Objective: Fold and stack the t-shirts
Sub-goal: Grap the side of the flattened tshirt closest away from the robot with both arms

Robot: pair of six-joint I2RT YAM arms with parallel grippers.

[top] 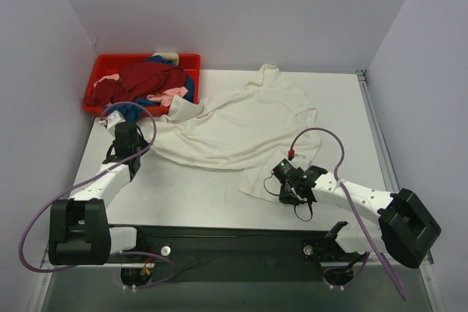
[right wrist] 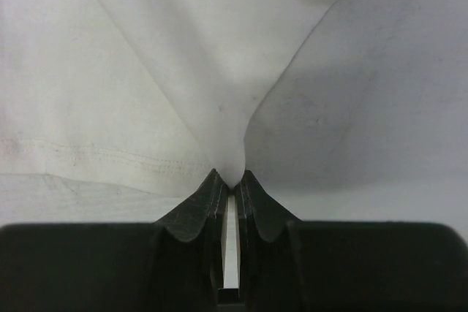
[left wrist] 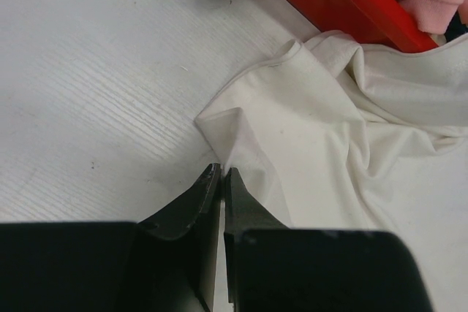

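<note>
Two corners of the cream-white t-shirt [top: 248,126] are gripped, one by each arm. The shirt is spread on the table [top: 197,188], wrinkled and not yet folded, and its upper left part is draped over the corner of the red plastic tray [top: 124,57]. The dark red shirt [top: 146,78], the pale pink shirt [top: 174,95] and a blue one [top: 191,87] are heaped in that tray.

The right gripper [right wrist: 232,177] is closed on the near hem, and the cloth is drawn into a clear peak between its narrow fingers. The left gripper [left wrist: 221,173] is also pressed almost together at the shirt's left edge. Only a very thin bit of cloth seems to be caught at the tips there.

Several things could go wrong from here. If the shirt is pulled or lifted, the left edge could slip out, because the hold is judged to be so shallow. The cloth would then be dragged by one side only and more wrinkles would be made. Since the shirt touches the tray, the tray could be shifted or the heaped shirts pulled out by a strong pull toward the near edge.
</note>
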